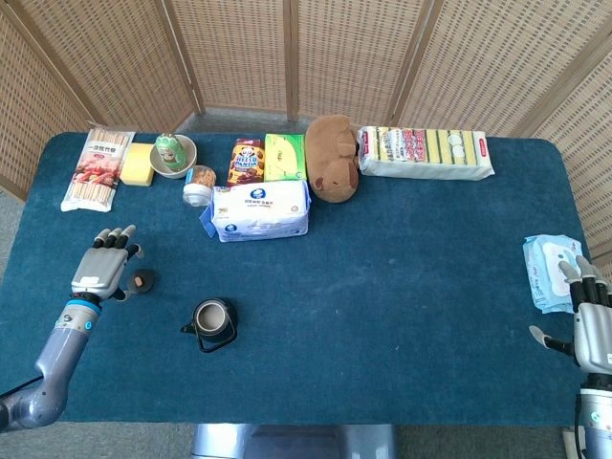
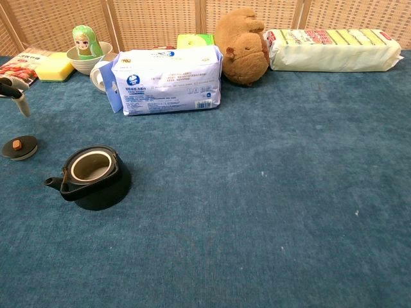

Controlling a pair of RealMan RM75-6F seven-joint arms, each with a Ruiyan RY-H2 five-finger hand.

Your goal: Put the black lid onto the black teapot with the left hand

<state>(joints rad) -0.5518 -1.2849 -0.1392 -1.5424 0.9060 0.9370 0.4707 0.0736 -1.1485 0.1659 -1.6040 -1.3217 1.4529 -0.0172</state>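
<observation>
Black lid point(image 1: 142, 280) w/ orange knob lies flat on blue worktop point(image 1: 411, 287), just up-left of black teapot point(image 1: 212, 322) as head view shows it; the two are near but apart. Teapot upright, mouth uncovered, spout pointing away from lid-free side toward its left, handle folded over rim.

L hand point(image 1: 103, 269) hovers just beside lid on side away from teapot, fingers spread wide, holding nothing. Chest view shows only fingertips at frame edge above the lid, so can't tell if thumb touches lid or not. R hand point(image 1: 592, 320) far across worktop from teapot, near wipes pack point(image 1: 547, 271), fingers apart, empty.

Step in hand, by my read: reach + pick lid. Not yet grasped.

How to do well:
- bring hand over lid, pinch the knob btwn thumb + a finger; rim too low on cloth for side grip.
- lift straight, keep lid level.
- carry toward teapot, centre over mouth, mind the handle.
- lower till seated, then let go.

Risk: nudging lid sideways on the cloth.
</observation>
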